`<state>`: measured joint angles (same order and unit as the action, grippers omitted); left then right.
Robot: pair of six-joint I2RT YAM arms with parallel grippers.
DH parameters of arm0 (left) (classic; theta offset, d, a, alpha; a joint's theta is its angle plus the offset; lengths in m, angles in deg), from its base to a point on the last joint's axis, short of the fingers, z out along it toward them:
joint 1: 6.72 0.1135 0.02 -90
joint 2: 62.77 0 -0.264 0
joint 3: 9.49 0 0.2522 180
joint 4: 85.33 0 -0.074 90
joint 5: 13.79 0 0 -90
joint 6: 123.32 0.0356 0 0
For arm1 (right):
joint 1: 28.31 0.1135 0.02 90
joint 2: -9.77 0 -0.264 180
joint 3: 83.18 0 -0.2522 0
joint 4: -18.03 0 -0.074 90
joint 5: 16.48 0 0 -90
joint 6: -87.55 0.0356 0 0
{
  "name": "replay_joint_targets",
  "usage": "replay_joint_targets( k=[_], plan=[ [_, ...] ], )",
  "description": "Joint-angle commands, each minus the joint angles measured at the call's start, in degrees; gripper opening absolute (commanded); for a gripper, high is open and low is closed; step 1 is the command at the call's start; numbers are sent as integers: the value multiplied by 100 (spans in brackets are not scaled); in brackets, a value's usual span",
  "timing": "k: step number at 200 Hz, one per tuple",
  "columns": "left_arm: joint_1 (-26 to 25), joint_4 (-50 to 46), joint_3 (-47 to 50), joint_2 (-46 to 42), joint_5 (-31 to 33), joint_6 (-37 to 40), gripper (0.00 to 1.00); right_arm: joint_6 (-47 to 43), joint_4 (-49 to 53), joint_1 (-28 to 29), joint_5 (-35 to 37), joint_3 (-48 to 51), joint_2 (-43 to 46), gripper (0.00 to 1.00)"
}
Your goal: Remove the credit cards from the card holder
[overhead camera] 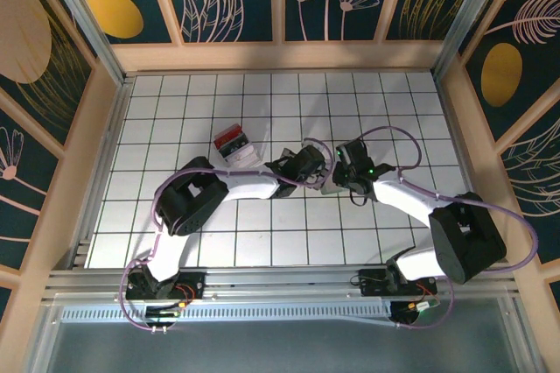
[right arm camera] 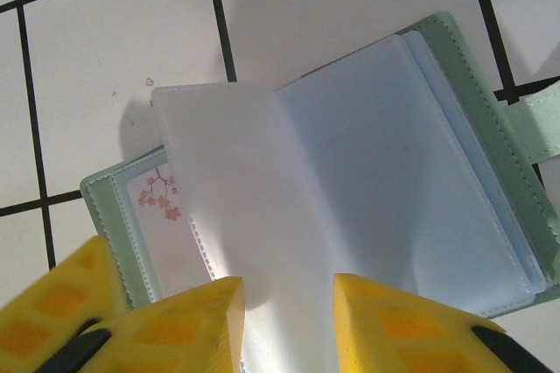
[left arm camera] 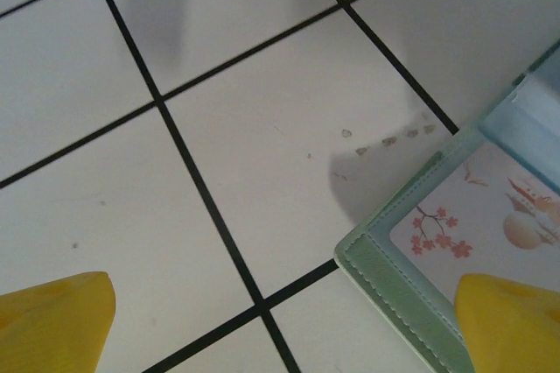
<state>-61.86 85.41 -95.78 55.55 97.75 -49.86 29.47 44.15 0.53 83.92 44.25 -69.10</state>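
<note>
The left gripper (left arm camera: 280, 329) gaped wide while the right gripper (right arm camera: 302, 320) straddled a clear sleeve (right arm camera: 227, 180) of the card holder (right arm camera: 472, 75) (pinched or not, I couldn't tell), so tugging risked dragging the whole holder.

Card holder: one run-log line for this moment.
pale green soft plastic card holder: open | whitish blossom-print card: in sleeve | left hand: open, at holder corner | right hand: open, astride translucent page
</note>
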Motion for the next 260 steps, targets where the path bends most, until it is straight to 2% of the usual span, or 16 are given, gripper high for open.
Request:
replay_joint_targets(
  k=[1, 98, 130, 207, 238, 260],
  plan=[
    [15, -83, -220, 222, 119, 106, 99, 37, -45, -134, 26, 127, 135, 32],
    [16, -440, -255, 501, 682, 83, 99, -354, -252, -981, -108, 163, 82, 32],
    [19, -483, -165, 464, 770, 46, 99, -434, -377, -1325, -347, 260, 100, 32],
    [16, -640, 180, 291, 1200, 4, 99, -488, 97, -1404, -357, 0, 688, 33],
    [11, -691, 364, 135, 1390, 36, 99, -470, 124, -1399, -915, -31, 963, 30],
    [18, -722, 527, -5, 1492, 38, 99, -386, 18, -1382, -1661, 4, 1043, 28]
  ],
)
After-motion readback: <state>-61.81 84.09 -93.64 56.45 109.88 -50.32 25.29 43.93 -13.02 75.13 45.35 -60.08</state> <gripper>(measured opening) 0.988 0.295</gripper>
